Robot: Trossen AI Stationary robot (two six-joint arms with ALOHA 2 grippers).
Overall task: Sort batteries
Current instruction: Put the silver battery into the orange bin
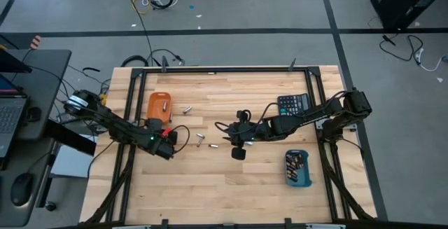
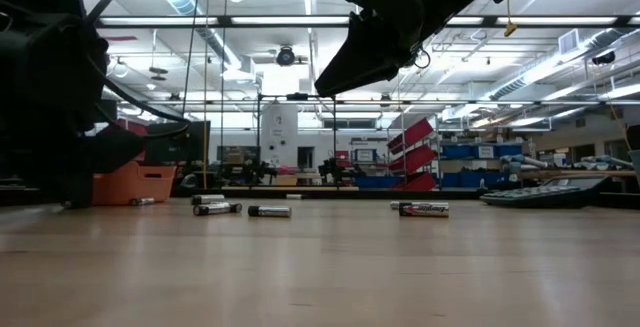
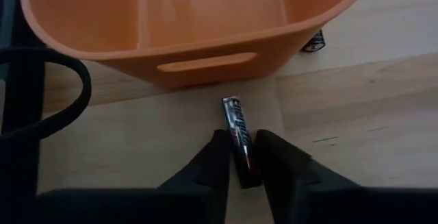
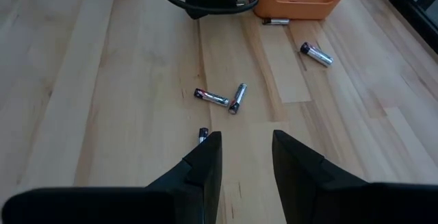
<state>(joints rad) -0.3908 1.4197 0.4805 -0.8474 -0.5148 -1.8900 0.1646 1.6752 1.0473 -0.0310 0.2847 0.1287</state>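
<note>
Left gripper [image 3: 245,157] sits low on the pale wooden table [image 1: 210,187], dark fingers pinching one slim black-and-silver cylindrical battery [image 3: 239,138] just beside the smooth orange plastic tray [image 3: 191,25], left of centre. Right gripper [image 4: 246,157] hovers mid-frame, fingers spread, empty. Four loose batteries [image 4: 212,98] lie beneath it.

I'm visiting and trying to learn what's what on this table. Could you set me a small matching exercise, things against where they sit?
Things:
1. orange tray
2. blue tray
3. calculator
4. left gripper

Places:
A. far right of the table
B. astride a battery beside the orange tray
C. near right, filled with batteries
D. far left of the table

Pairs: 1-D, 2-C, 3-A, 4-B
</note>
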